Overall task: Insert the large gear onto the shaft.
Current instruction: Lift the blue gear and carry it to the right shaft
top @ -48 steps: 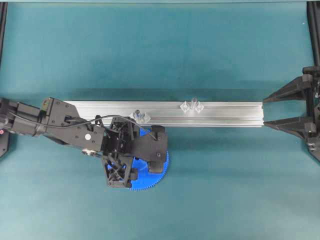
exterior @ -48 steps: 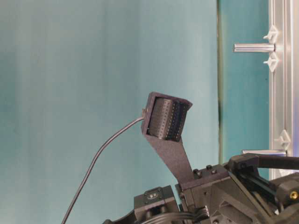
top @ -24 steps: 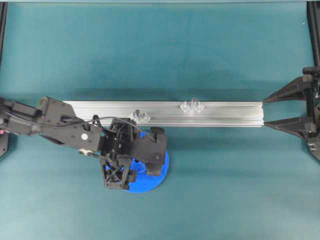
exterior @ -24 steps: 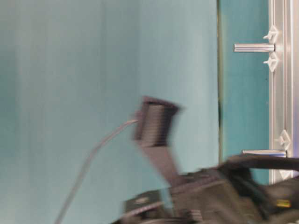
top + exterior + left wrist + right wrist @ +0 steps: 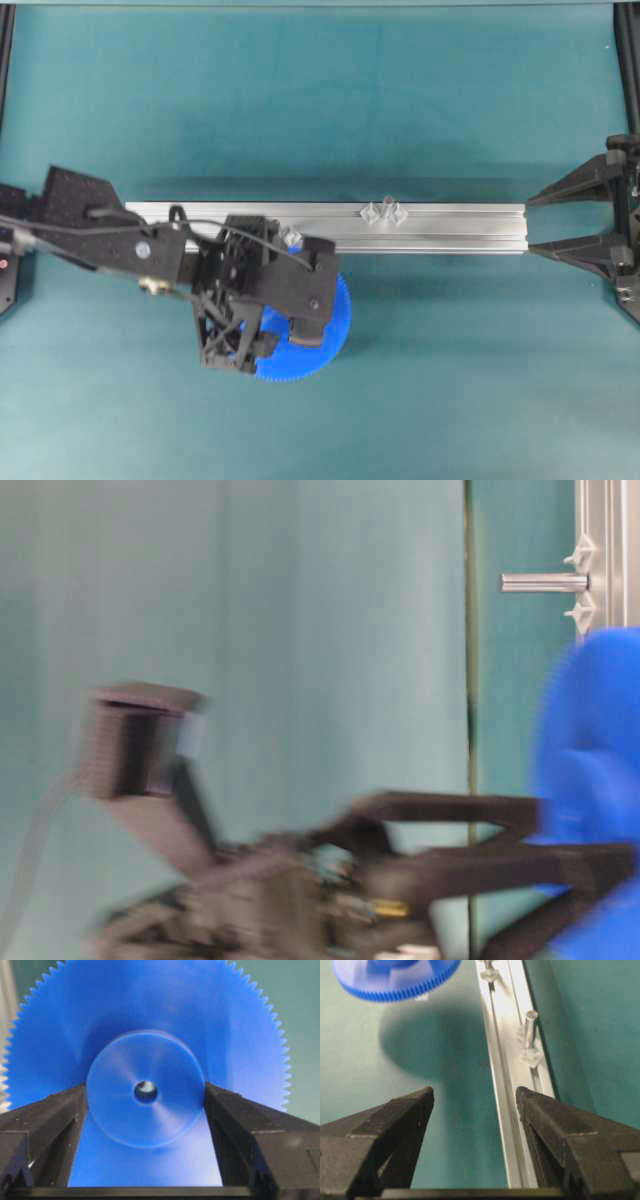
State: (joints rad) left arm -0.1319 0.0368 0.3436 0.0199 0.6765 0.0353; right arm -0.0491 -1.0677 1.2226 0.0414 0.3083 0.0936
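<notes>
The large gear (image 5: 334,322) is bright blue with fine teeth, and my left gripper (image 5: 285,325) is shut on its raised hub (image 5: 145,1087). In the left wrist view both black fingers (image 5: 55,1115) press the hub's sides, and the centre hole shows between them. The large gear (image 5: 395,982) hangs above the mat and casts a shadow below it. It is a blue blur (image 5: 590,740) in the table-level view. The shaft (image 5: 386,209), a thin grey pin on a clear winged base, stands on the rail to the right of the gear. My right gripper (image 5: 530,222) is open at the rail's right end.
A long aluminium rail (image 5: 450,228) runs left to right across the teal mat. A second clear-based pin (image 5: 291,237) stands on it, just beside my left gripper. The shaft (image 5: 530,1025) rises ahead of my right gripper (image 5: 475,1095), whose right finger is over the rail (image 5: 505,1060).
My left arm has lifted the gear off the mat and carried it slightly right and toward the rail, with the wrist swinging. The right arm has not moved.
</notes>
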